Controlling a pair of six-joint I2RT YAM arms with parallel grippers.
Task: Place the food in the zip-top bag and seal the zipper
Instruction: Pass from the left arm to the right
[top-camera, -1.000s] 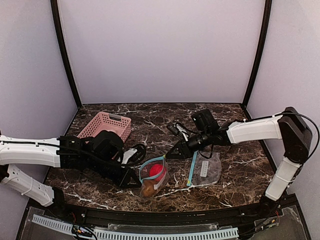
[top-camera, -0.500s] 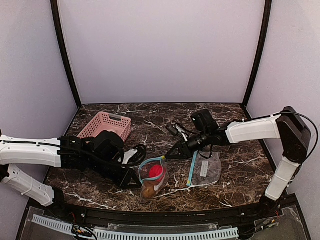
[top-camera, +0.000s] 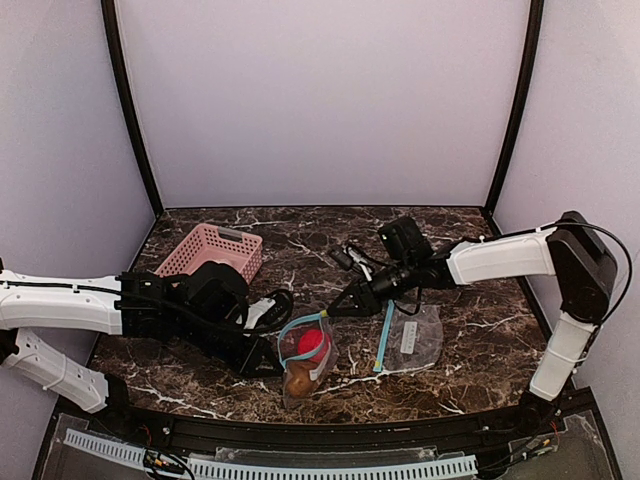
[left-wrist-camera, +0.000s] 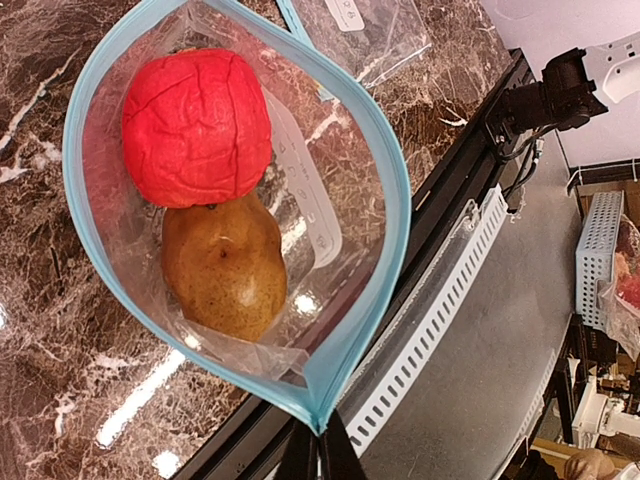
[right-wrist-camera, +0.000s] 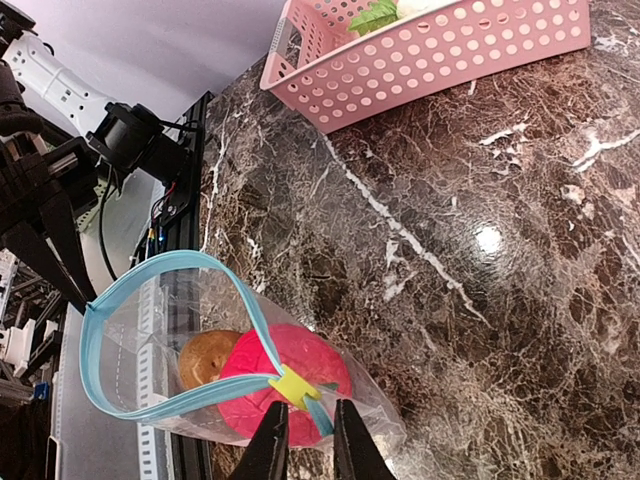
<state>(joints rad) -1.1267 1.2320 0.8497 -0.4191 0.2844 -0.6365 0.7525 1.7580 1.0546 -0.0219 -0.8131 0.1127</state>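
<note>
A clear zip-top bag (top-camera: 305, 358) with a blue zipper lies open at the front middle. It holds the red-pink ball (top-camera: 313, 343) and the brown-orange pear (top-camera: 298, 378); both also show in the left wrist view (left-wrist-camera: 197, 127), (left-wrist-camera: 225, 265). My left gripper (top-camera: 268, 362) (left-wrist-camera: 320, 445) is shut on the bag's near zipper corner. My right gripper (top-camera: 335, 310) (right-wrist-camera: 305, 408) is narrowly open, and its jaws straddle the zipper's end just behind the yellow slider (right-wrist-camera: 293, 388). The green sprig (right-wrist-camera: 372, 17) and the whitish piece (right-wrist-camera: 415, 8) lie in the pink basket.
The pink basket (top-camera: 212, 250) (right-wrist-camera: 430, 50) stands at the back left. A second, flat zip-top bag (top-camera: 410, 340) lies to the right of the open one. The black table rail (top-camera: 330, 428) runs along the front edge.
My right gripper has moved a little left, towards the bag's far zipper end. The left gripper and the bag have stayed about where they were.
</note>
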